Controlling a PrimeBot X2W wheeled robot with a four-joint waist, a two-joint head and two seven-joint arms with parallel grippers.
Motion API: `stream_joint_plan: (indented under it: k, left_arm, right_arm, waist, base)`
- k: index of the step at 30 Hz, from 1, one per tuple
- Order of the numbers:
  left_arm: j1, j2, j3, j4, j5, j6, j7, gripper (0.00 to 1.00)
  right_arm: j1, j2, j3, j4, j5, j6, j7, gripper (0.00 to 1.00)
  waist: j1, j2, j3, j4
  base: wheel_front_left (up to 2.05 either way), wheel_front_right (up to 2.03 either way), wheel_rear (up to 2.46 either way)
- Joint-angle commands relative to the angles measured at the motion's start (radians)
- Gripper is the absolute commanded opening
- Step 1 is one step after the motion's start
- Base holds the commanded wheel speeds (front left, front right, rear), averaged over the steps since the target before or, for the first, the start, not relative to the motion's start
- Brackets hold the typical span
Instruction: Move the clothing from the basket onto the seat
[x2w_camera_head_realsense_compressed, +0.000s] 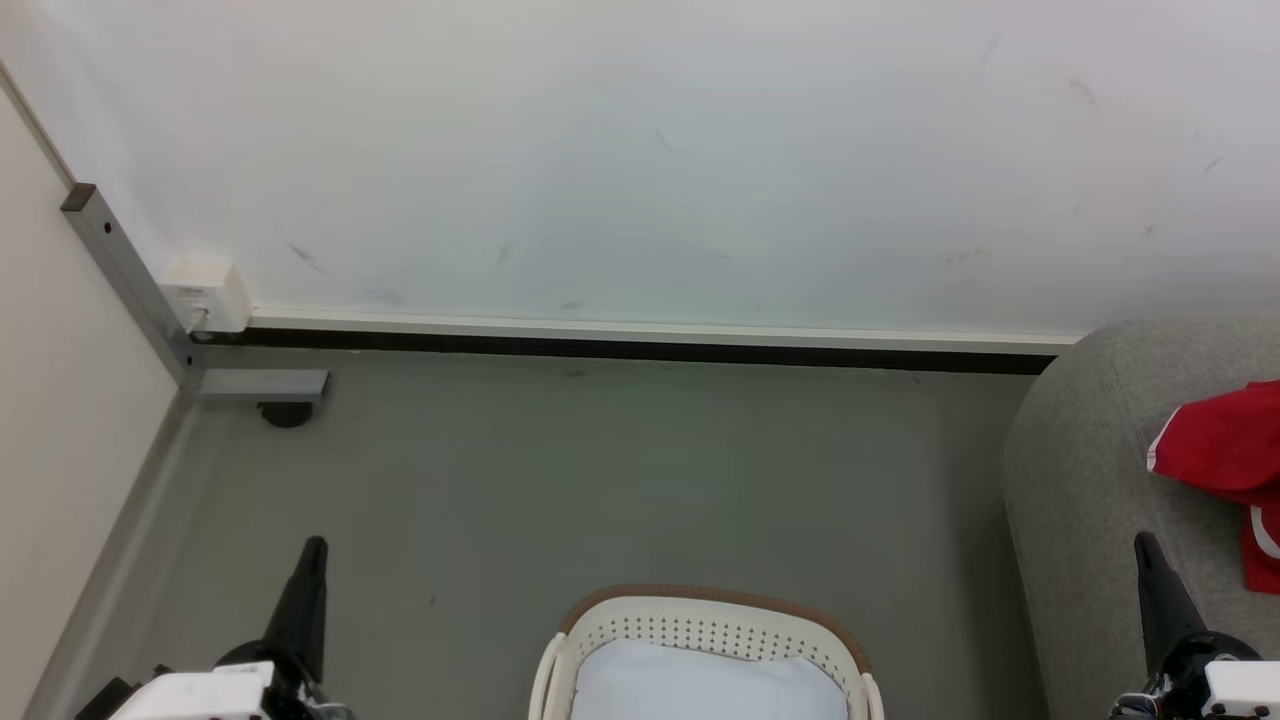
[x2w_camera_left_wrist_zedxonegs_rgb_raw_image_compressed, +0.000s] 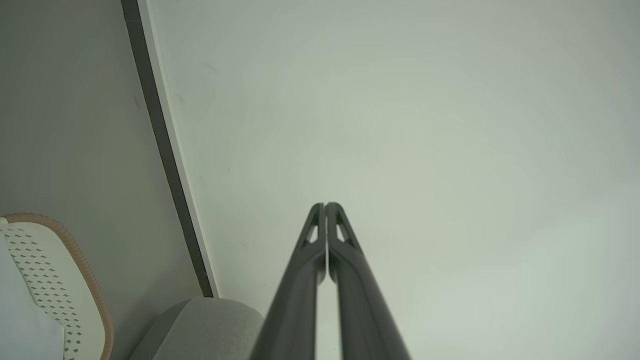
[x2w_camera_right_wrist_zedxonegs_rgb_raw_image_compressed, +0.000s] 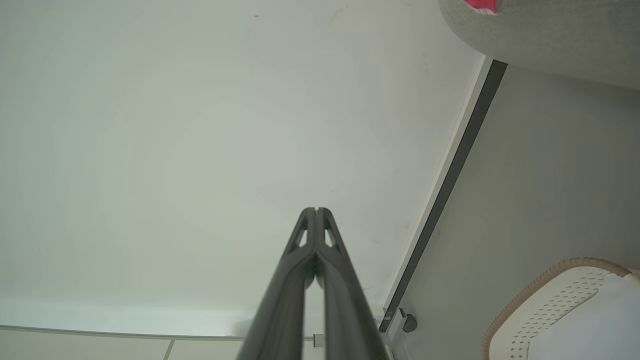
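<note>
The cream-white basket (x2w_camera_head_realsense_compressed: 705, 632) with a brown rim stands on the floor at the bottom middle of the head view; a pale white lining shows inside it. Red clothing (x2w_camera_head_realsense_compressed: 1225, 450) lies on the light grey seat (x2w_camera_head_realsense_compressed: 1090, 480) at the right edge. My left gripper (x2w_camera_head_realsense_compressed: 312, 548) points up at the lower left, shut and holding nothing. My right gripper (x2w_camera_head_realsense_compressed: 1145, 545) rises at the lower right beside the seat's edge, shut and bare. The basket (x2w_camera_left_wrist_zedxonegs_rgb_raw_image_compressed: 55, 280) and seat (x2w_camera_left_wrist_zedxonegs_rgb_raw_image_compressed: 200, 325) show in the left wrist view behind the left gripper (x2w_camera_left_wrist_zedxonegs_rgb_raw_image_compressed: 325, 205). The right gripper (x2w_camera_right_wrist_zedxonegs_rgb_raw_image_compressed: 316, 210) faces the wall, with the basket (x2w_camera_right_wrist_zedxonegs_rgb_raw_image_compressed: 555, 305) and seat (x2w_camera_right_wrist_zedxonegs_rgb_raw_image_compressed: 550, 35) around it.
A white wall (x2w_camera_head_realsense_compressed: 640, 150) with a dark baseboard (x2w_camera_head_realsense_compressed: 640, 350) runs across the back. A metal post (x2w_camera_head_realsense_compressed: 130, 280) with a white box (x2w_camera_head_realsense_compressed: 205, 292) stands in the left corner. Grey floor (x2w_camera_head_realsense_compressed: 620, 480) lies between wall, basket and seat.
</note>
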Motion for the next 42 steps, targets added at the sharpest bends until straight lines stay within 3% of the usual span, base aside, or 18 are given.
stream_joint_plan:
  k: [1,42]
  left_arm:
    - [-0.010,0.007,0.001,-0.002,-0.013,-0.004,0.004,0.00]
    - [-0.010,0.007,0.002,-0.002,-0.013,-0.004,0.004,0.00]
  right_arm:
    - [-0.012,-0.007,-0.003,-0.004,0.002,-0.002,0.003,0.00]
    - [-0.012,-0.006,-0.003,-0.004,0.002,-0.002,0.003,0.00]
  waist:
    - [0.0000,0.0000,0.000,0.000]
    - [0.0000,0.0000,0.000,0.000]
  base:
    - [0.00,0.00,0.00]
    - [0.00,0.00,0.00]
